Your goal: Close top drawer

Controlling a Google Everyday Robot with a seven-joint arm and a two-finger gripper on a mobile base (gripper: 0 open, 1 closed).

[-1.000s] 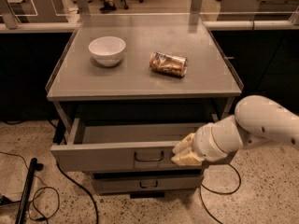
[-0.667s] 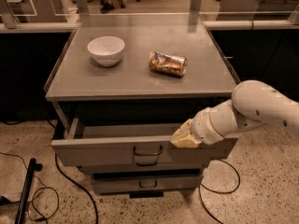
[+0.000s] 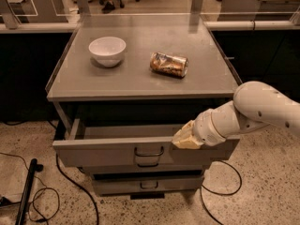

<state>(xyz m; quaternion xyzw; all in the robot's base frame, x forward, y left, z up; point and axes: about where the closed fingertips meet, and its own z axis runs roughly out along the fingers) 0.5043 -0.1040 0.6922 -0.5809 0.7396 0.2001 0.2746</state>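
Grey table (image 3: 140, 81); gripper (image 3: 184, 138) at top drawer (image 3: 93, 152)

I see the surface (image 3: 140, 81) as matt grey metal with a dull sheen. The top drawer (image 3: 98, 151) has the same finish, and its wire handle (image 3: 149, 152) is dark. The bowl (image 3: 107, 49) looks smooth, white and slightly glossy, and the can (image 3: 168, 64) glints like printed foil. My pincer (image 3: 185, 138), at the drawer front's upper right edge, looks like pale matt plastic. The arm (image 3: 265, 107) wears a smooth cream shell.
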